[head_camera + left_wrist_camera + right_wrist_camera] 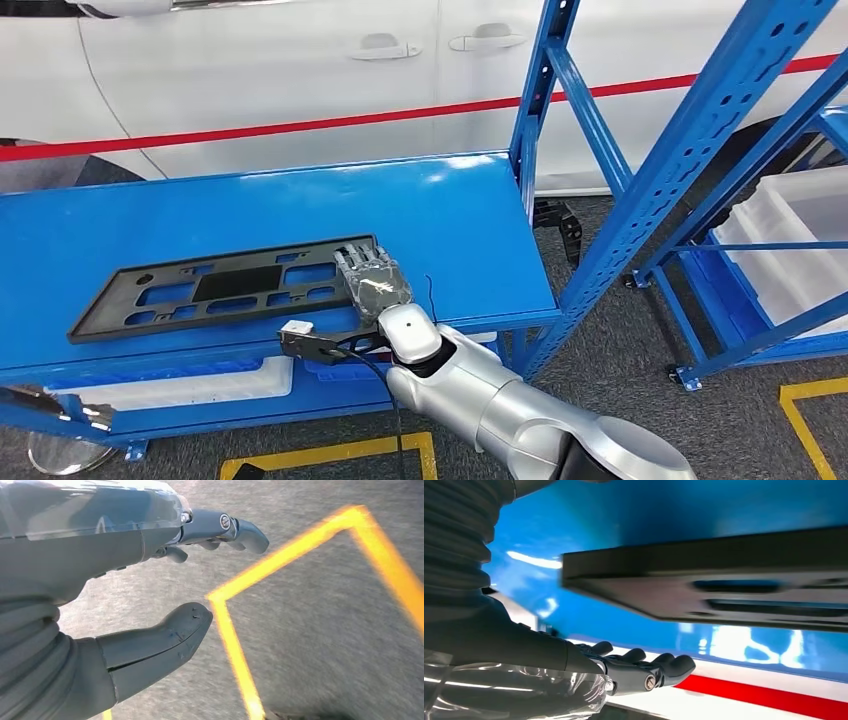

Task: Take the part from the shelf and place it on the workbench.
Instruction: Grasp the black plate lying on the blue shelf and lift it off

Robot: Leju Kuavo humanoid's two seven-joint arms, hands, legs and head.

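The part (220,290) is a flat black panel with several cut-outs. It lies on the blue workbench (300,200) near the front edge. My right hand (372,280) is at the panel's right end, fingers stretched out over its edge. In the right wrist view the part (724,580) is seen edge-on, with a gap between it and the straight fingers (649,667) of the right hand (574,670), which grip nothing. My left hand (100,540) hangs over the grey floor, thumb and fingers apart and holding nothing.
Blue shelf uprights (690,150) stand just right of the bench. White bins (790,240) sit on the low shelf at far right. A white bin (180,385) is under the bench. A white car (300,70) stands behind. Yellow tape (330,450) marks the floor.
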